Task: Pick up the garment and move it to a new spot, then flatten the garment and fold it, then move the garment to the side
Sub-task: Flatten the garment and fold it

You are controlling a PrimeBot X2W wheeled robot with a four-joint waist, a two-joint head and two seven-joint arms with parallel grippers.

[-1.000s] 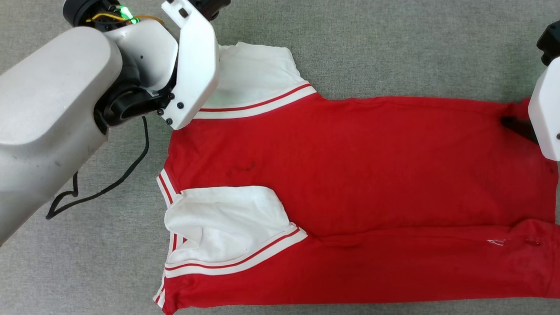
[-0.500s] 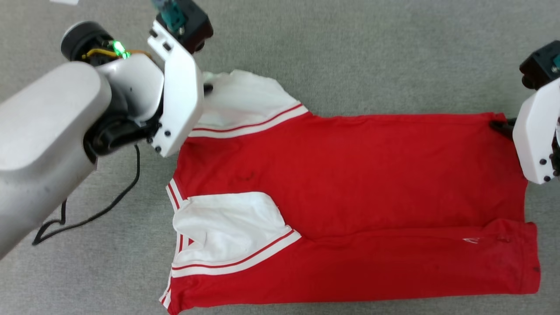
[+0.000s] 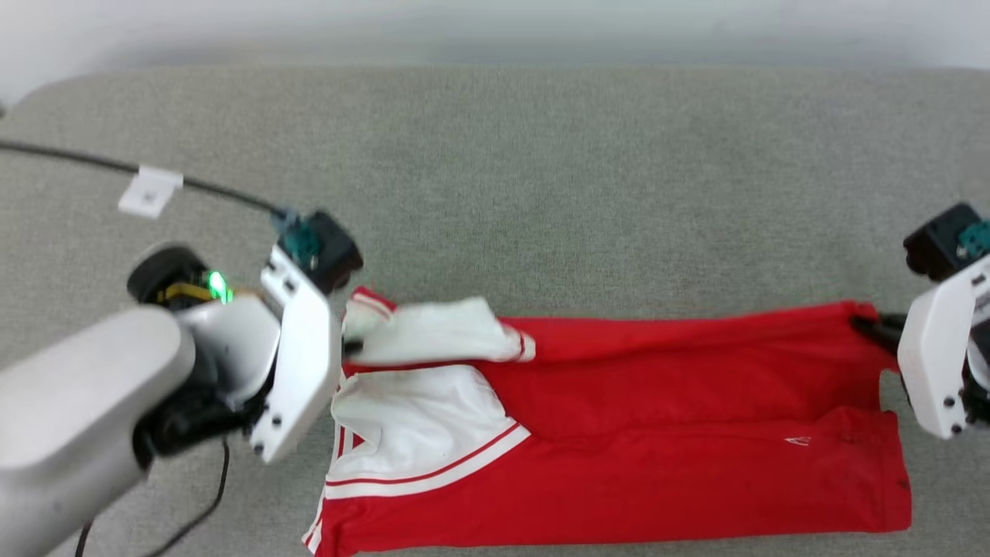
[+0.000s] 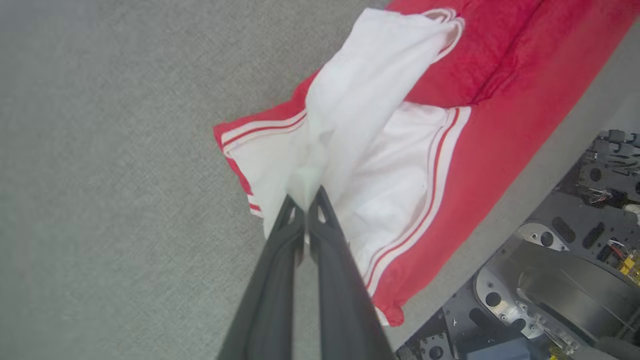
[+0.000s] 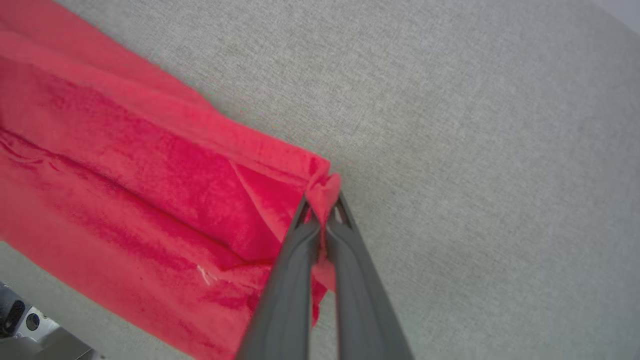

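The garment (image 3: pixel 657 433), red with white sleeves and striped trim, lies lengthwise across the grey table, its near long edge folded over. Its far edge is raised off the table at both ends. My left gripper (image 3: pixel 352 348) is shut on the far white sleeve, and the left wrist view shows the fingertips (image 4: pixel 305 200) pinching the white cloth of the garment (image 4: pixel 450 150). My right gripper (image 3: pixel 866 325) is shut on the far hem corner. In the right wrist view its fingers (image 5: pixel 322 210) clamp a small red bunch of the garment (image 5: pixel 125 175).
A black cable (image 3: pixel 93 164) with a white tag (image 3: pixel 148 191) crosses the table at the far left. Another cable (image 3: pixel 193 518) hangs below my left arm. Bare grey table (image 3: pixel 580 193) stretches beyond the garment to its far edge. The robot's base (image 4: pixel 550 280) lies past the near edge.
The head camera has tilted up. The right gripper has shut on the hem corner. Both grippers have lifted the garment's far edge and drawn it nearer, so the far sleeve now hangs over the near sleeve.
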